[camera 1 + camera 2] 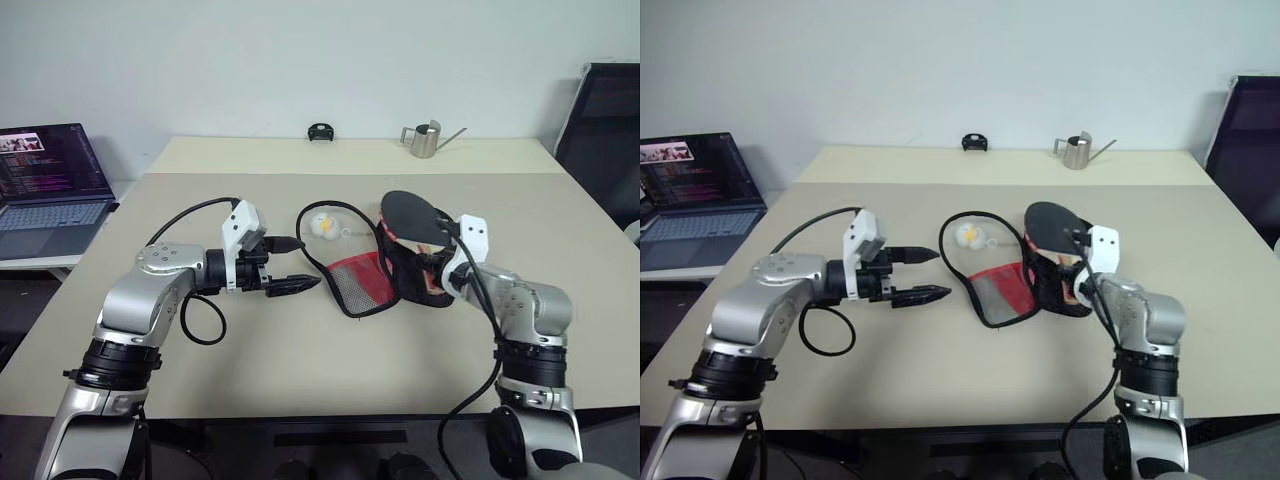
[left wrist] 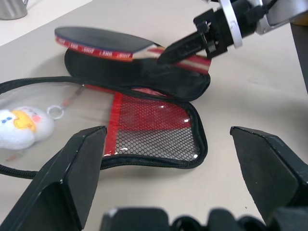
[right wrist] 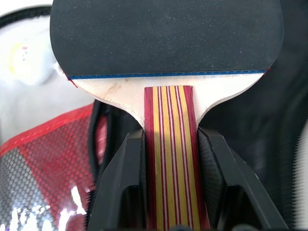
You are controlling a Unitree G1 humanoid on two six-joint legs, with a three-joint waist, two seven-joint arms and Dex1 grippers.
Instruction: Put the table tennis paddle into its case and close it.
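Black rubber up, the table tennis paddle (image 3: 166, 43) hangs over the open case (image 1: 385, 280) on the desk (image 1: 300, 370), apparently just clear, right gripper (image 3: 168, 173) jaws clamping its handle, left gripper (image 1: 295, 265) jaws wide, empty.

The right gripper's black jaws are hard to make out in the head views against the dark case (image 1: 405, 275); the handle is likewise concealed there. In the right wrist view the blade runs off the top edge and the handle's butt off the bottom. The white lettering on the paddle's red rim (image 2: 91, 47) is too small to read. The laptop (image 1: 48, 190) is cut by the frame's left edge, its screen content illegible.
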